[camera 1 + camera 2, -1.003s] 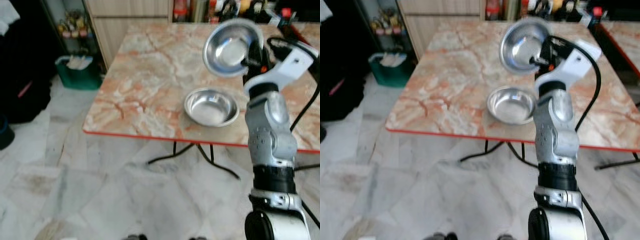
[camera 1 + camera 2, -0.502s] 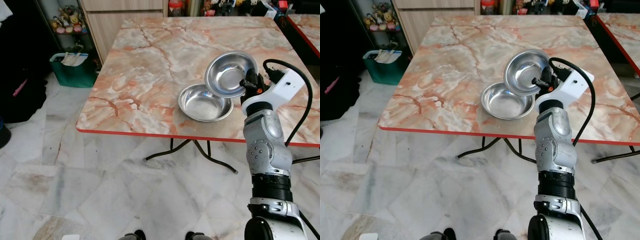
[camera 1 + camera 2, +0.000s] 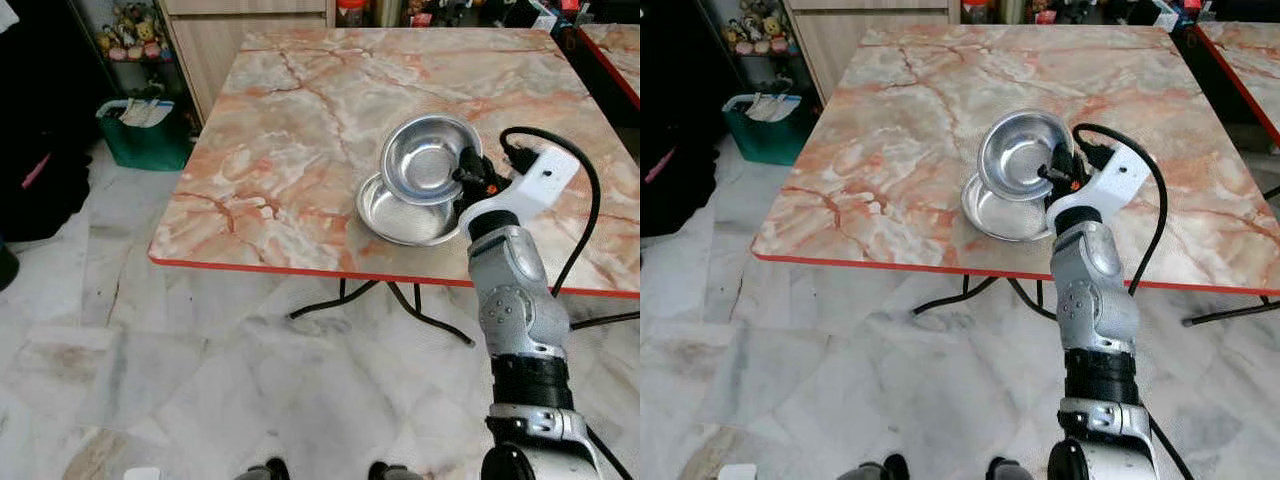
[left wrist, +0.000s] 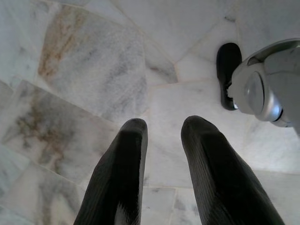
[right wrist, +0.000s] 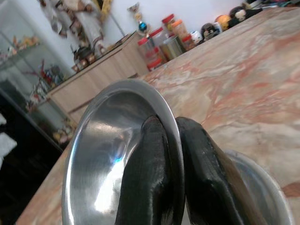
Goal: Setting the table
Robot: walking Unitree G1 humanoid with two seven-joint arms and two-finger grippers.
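Observation:
My right gripper is shut on the rim of a shiny steel bowl, holding it tilted just above a second steel bowl. That second bowl rests on the marble table near its front edge. In the right wrist view the two black fingers pinch the held bowl's rim, with the lower bowl underneath. My left gripper hangs idle over the floor with its fingers apart.
The table's red front edge runs across in front of me, with black legs beneath. A green bin stands at the left by a wooden cabinet. Another red-edged table is at the far right.
My right gripper has carried the held bowl down and to the left, from beside the resting bowl to over it. The camera has tilted down slightly.

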